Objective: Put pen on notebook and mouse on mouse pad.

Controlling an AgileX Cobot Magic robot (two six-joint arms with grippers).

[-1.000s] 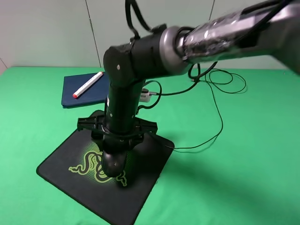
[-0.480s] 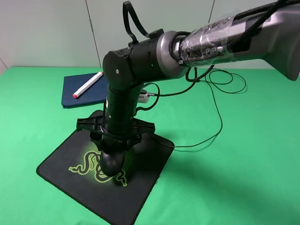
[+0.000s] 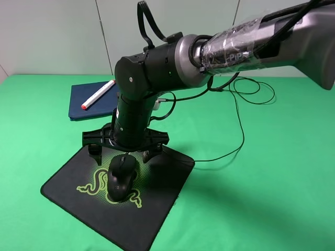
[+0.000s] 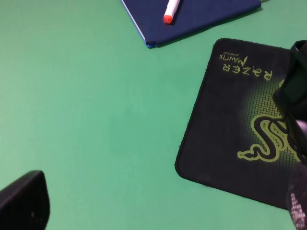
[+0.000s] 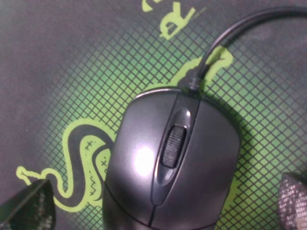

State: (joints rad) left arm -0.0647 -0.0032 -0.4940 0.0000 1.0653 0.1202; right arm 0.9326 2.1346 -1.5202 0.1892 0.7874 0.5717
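Note:
The black mouse (image 3: pixel 121 178) lies on the mouse pad (image 3: pixel 157 209), over its green snake logo. My right gripper (image 3: pixel 123 155) hangs just above it, open, fingers spread to either side and touching nothing. The right wrist view looks straight down on the mouse (image 5: pixel 172 163) between the two pads of the right gripper (image 5: pixel 163 206). The white pen (image 3: pixel 98 94) rests diagonally on the navy notebook (image 3: pixel 89 102), also seen from the left wrist as pen (image 4: pixel 171 9) and notebook (image 4: pixel 206 14). My left gripper (image 4: pixel 160 211) is open over bare cloth beside the mouse pad (image 4: pixel 225 134).
The mouse's thin black cable (image 3: pixel 241 125) runs off the pad's right edge and loops across the green cloth toward the back right. The right arm (image 3: pixel 157 68) reaches across the middle above the pad and notebook. A pale wall stands behind the table.
The right gripper was shut on the mouse, low on the pad. It has since opened, leaving the mouse lying on the logo.

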